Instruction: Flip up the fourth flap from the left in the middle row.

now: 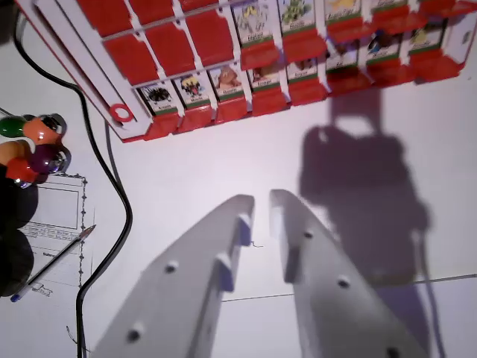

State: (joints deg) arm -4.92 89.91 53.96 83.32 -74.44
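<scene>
Hovering above the white tabletop (223, 164), the gripper (262, 200) holds nothing; its two white jaws stand nearly together, with only a narrow gap at the tips, and touch no object. Its shadow (365, 186) falls on the table toward the wrist view's right. Beyond the tips, well apart from them, lies the red guessing-game board (171, 45), tilted across the top of the view. The nearest row shows folded-down flaps in front of small picture cards (192, 88); the rows behind mix raised red flaps at the wrist view's left with showing cards at its right. The target flap, fourth from the left in the middle row, probably is the folded-down one in front of the first showing card, though the oblique view makes the count uncertain. Such a flap is judged light, rigid, hinged plastic with a slick face; it would best be caught under its free edge and tipped, not pinched. At the wrist view's left lie a black cable (112, 179), coloured balls (33, 145), a pen (56, 261) and a printed sheet (56, 216).
</scene>
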